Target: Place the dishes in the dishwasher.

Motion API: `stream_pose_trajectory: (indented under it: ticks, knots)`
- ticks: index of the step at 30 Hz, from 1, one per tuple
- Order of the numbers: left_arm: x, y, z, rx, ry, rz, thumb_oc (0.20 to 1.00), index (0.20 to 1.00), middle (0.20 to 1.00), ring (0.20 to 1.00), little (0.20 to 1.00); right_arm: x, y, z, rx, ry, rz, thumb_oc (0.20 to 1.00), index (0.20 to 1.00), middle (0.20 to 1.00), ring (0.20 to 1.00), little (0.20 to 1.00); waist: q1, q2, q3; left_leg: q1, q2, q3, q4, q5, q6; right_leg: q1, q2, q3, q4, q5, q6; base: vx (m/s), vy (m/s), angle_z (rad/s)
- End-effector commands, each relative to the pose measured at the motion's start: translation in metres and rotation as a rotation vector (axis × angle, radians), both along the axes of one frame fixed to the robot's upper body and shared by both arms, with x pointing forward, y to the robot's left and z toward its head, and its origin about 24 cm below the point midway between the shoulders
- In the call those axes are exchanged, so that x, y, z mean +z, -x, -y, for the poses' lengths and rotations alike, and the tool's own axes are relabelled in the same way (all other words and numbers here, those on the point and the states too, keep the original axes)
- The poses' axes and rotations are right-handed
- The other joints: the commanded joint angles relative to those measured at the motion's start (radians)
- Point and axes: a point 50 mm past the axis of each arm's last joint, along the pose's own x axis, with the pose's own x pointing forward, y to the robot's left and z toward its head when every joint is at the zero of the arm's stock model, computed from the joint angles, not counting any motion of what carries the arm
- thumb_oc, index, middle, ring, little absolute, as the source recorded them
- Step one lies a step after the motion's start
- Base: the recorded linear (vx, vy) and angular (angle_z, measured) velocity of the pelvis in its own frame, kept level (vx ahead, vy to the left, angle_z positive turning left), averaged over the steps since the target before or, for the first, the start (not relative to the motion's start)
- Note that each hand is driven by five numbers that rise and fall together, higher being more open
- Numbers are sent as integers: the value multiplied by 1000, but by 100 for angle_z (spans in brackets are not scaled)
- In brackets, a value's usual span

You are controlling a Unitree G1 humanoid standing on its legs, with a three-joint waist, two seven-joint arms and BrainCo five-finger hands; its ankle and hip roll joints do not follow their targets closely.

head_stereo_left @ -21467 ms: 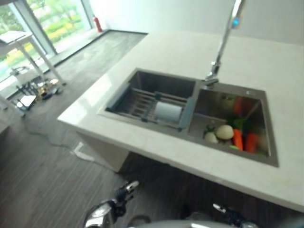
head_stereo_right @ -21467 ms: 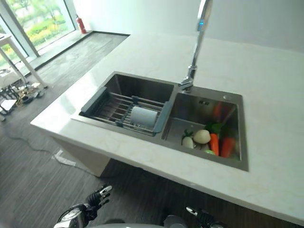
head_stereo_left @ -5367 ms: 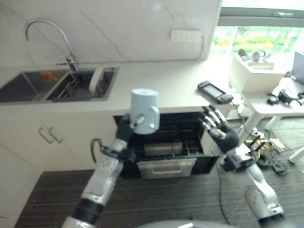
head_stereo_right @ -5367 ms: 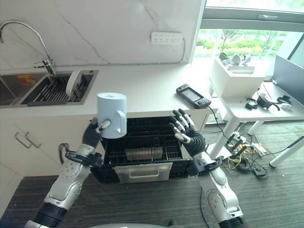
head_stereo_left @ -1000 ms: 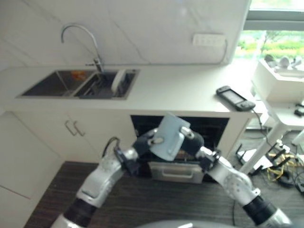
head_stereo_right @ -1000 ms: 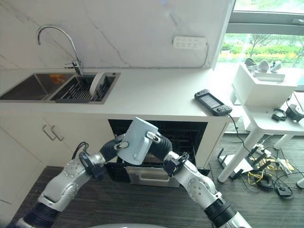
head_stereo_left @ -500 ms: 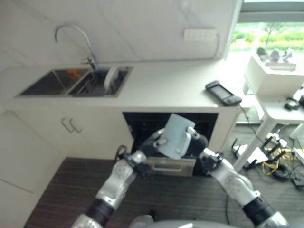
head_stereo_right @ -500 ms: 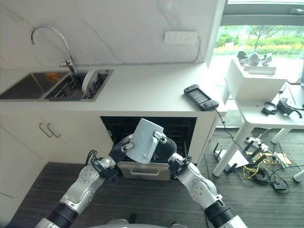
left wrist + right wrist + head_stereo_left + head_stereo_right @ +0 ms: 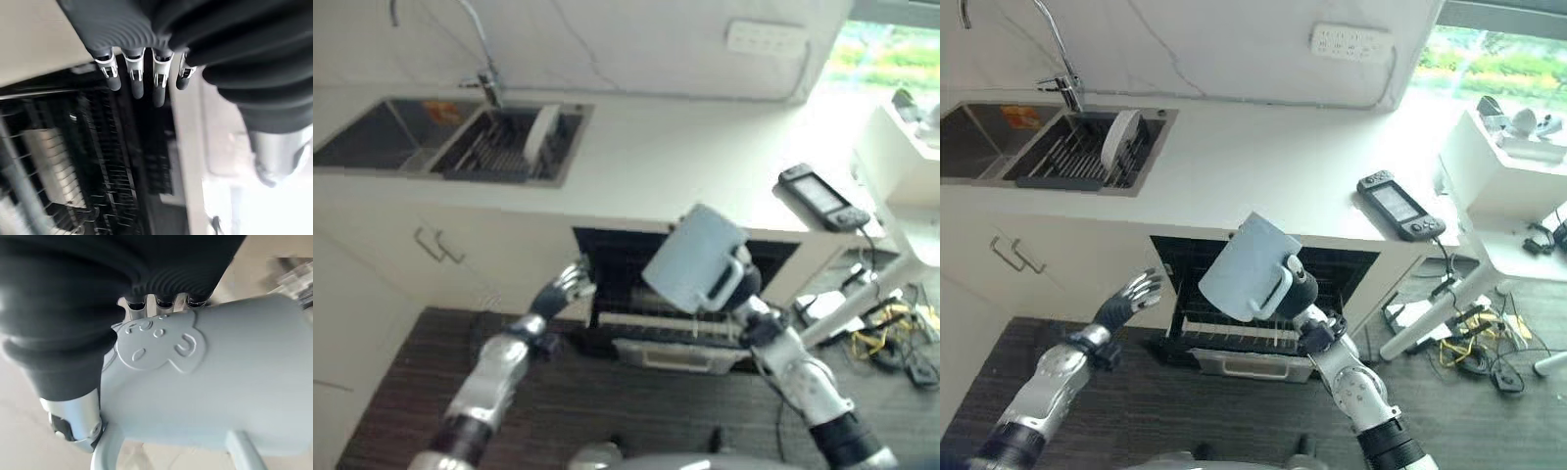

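Note:
A light blue mug (image 9: pixel 1249 266) with a handle hangs tilted in front of the open dishwasher (image 9: pixel 1181 257). My right hand (image 9: pixel 1302 289) is shut on it from behind; in the right wrist view the mug (image 9: pixel 234 396) lies against the fingers (image 9: pixel 156 303). My left hand (image 9: pixel 1131 294) is out to the left of the dishwasher, open with spread fingers and holding nothing. In the left wrist view its straight fingers (image 9: pixel 137 81) point at the dark wire rack (image 9: pixel 98 161). The pulled-out lower rack (image 9: pixel 1234 333) sits below the mug.
A white plate (image 9: pixel 1119 137) stands in the drainer in the sink, beside the faucet (image 9: pixel 1062 59). A black game controller (image 9: pixel 1400 211) lies on the white counter (image 9: pixel 1263 166). A white table (image 9: pixel 1518 166) and floor cables (image 9: pixel 1489 362) are at the right.
My left hand has let go of the mug and swung out to the left, open. The mug now rests in my right hand alone. The camera has shifted.

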Motion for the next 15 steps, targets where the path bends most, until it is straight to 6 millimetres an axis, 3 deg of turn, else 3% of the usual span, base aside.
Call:
stream_pose_trajectory:
  ticks: [1, 11, 15]
  knots:
    - [24, -19, 13, -73, -38, 137, 1000, 1000, 1000, 1000, 1000, 30, 2, -3, 8, -127, 129, 200, 200, 200, 200, 200, -29, 13, -41, -56, 70, -5, -25, 45, -14, 19, -3, -16, 18, -68, 27, 48, -97, 0]
    - [21, -12, 18, -85, -58, 112, 1000, 1000, 1000, 1000, 1000, 25, 3, 2, -63, -117, 88, 200, 200, 200, 200, 200, -38, 26, -65, -17, 81, -11, -29, 35, -24, 48, 1, -10, 36, -96, 19, 30, -14, -4]
    - [22, -12, 16, -156, -174, 107, 1000, 1000, 1000, 1000, 1000, 26, -4, 13, -169, -49, 92, 200, 200, 200, 200, 200, -35, 31, -67, -9, 87, -1, -21, 32, -28, 52, -14, -32, 56, -104, 27, 84, 4, 2]
